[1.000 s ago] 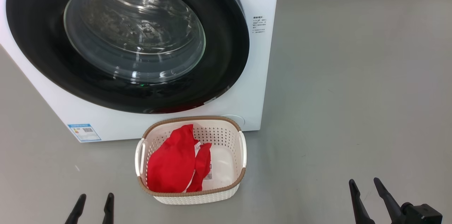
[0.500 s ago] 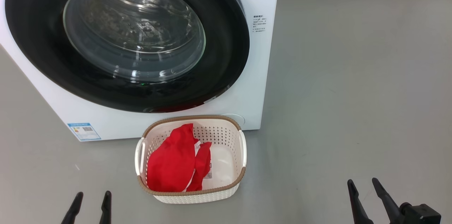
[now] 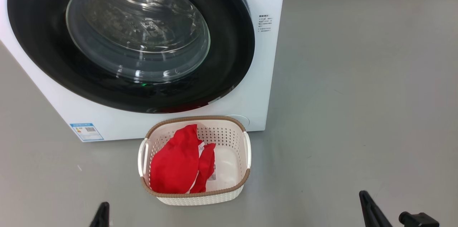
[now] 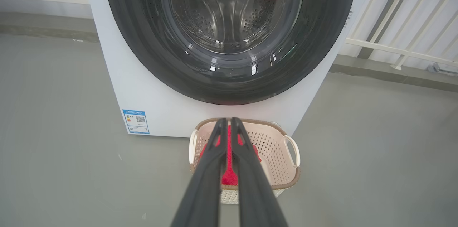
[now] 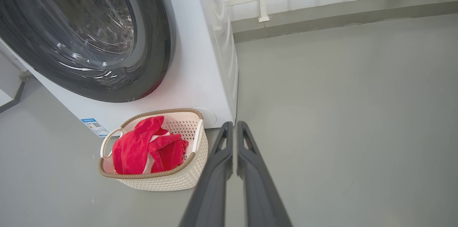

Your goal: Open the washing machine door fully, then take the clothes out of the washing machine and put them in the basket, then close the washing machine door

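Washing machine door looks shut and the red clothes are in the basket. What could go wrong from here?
1. A red sliver shows at the bottom edge of the washing machine door. It may only be a reflection of the clothes, but if cloth is trapped there, the door may not have latched.
2. The left gripper points straight at the basket; a forward move could knock it, since it looks light.
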Tool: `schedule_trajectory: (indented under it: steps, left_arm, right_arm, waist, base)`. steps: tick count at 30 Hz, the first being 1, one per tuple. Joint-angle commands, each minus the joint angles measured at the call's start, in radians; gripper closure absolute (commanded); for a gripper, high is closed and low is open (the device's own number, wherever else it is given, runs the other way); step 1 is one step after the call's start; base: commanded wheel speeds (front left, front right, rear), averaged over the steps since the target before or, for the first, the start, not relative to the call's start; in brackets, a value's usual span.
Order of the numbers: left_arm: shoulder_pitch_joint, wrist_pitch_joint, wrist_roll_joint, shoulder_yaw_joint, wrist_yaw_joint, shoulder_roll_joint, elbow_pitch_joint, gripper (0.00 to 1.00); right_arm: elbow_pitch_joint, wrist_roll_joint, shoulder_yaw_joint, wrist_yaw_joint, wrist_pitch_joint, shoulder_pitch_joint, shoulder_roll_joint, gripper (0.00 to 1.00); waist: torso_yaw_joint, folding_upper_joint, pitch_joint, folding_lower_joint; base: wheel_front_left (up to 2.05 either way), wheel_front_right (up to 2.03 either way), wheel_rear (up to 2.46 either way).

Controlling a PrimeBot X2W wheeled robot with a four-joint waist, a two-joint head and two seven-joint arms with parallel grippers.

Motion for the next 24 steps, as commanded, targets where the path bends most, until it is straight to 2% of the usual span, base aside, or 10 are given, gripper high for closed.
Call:
schedule_trajectory:
  steps: [1, 8, 12, 24]
  left_arm:
    - [0.0, 0.001, -0.002, -0.002, 0.0, -0.006, 0.009, 1.0]
    - [-0.012, 0.021, -0.072, 0.002, 0.0, -0.011, 0.01, 1.0]
    - [-0.02, 0.032, -0.113, 0.004, -0.001, -0.014, 0.012, 1.0]
    - [-0.045, 0.07, -0.245, 0.012, -0.001, -0.022, 0.018, 1.0]
  right_arm:
    - [0.009, 0.002, 0.001, 0.0, 0.0, 0.0, 0.002, 1.0]
    - [0.003, 0.077, 0.001, 0.0, 0.018, -0.012, -0.002, 1.0]
    - [0.002, 0.121, 0.001, 0.0, 0.028, -0.021, -0.004, 1.0]
    - [-0.004, 0.26, -0.002, -0.001, 0.062, -0.048, -0.011, 1.0]
  waist:
    - [0.0, 0.0, 0.0, 0.0]
    - [0.0, 0.0, -0.004, 0.0023]
    - [0.001, 0.0, -0.003, 0.0002]
    - [0.001, 0.0, -0.004, 0.0001]
  base:
    - [0.0, 0.0, 0.0]
    - [0.0, 0.0, 0.0]
    - [0.0, 0.0, 0.0]
    - [0.0, 0.0, 0.0]
